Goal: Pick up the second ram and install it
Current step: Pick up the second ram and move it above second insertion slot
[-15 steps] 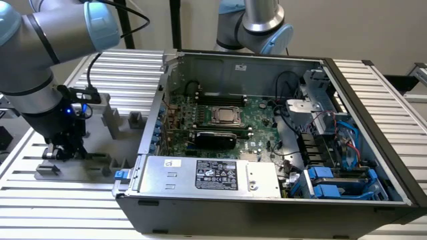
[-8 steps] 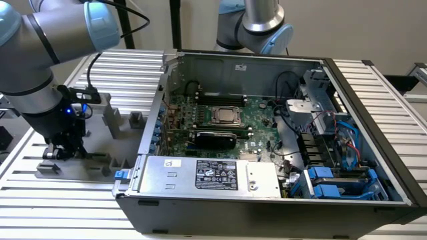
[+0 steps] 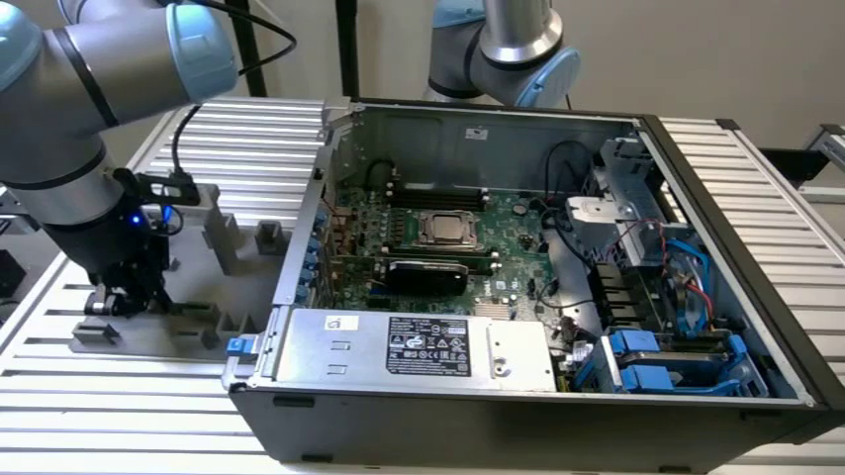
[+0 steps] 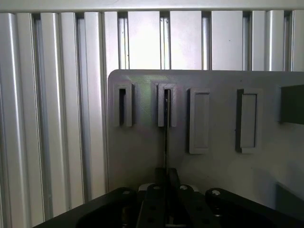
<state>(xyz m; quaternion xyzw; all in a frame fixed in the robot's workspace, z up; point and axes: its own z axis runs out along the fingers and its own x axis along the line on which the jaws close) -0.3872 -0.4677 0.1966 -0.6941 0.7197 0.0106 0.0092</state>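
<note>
Your claw (image 4: 166, 178) is drawn in narrow, and the second ram (image 4: 166, 137) runs edge-on between its tips. They appear closed on its two flat faces, though from here you cannot judge how firm the contact is. The stick stands on edge on the grey fixture (image 4: 142, 156), with its far end seated in a narrow slotted holder (image 4: 166, 107), just beside a matching holder that looks empty. In the exterior view the fixture lies on the slatted metal surface (image 3: 133, 386) at that view's left, next to the open computer case (image 3: 528, 416). The motherboard (image 3: 436, 213) inside the case is well apart from the claw. Expect the stick to be very light and stiff along its length, but thin and easily hurt: the board can crack if twisted, and its chips and contact edge will not take scraping. Hold it by the flat faces, near the middle of the long edge that faces the claw and away from the contact edge. Keep the pinch square so it cannot pivot. The faces are probably smooth, so a light, off-centre grip may let it slip or tilt in the holder.
</note>
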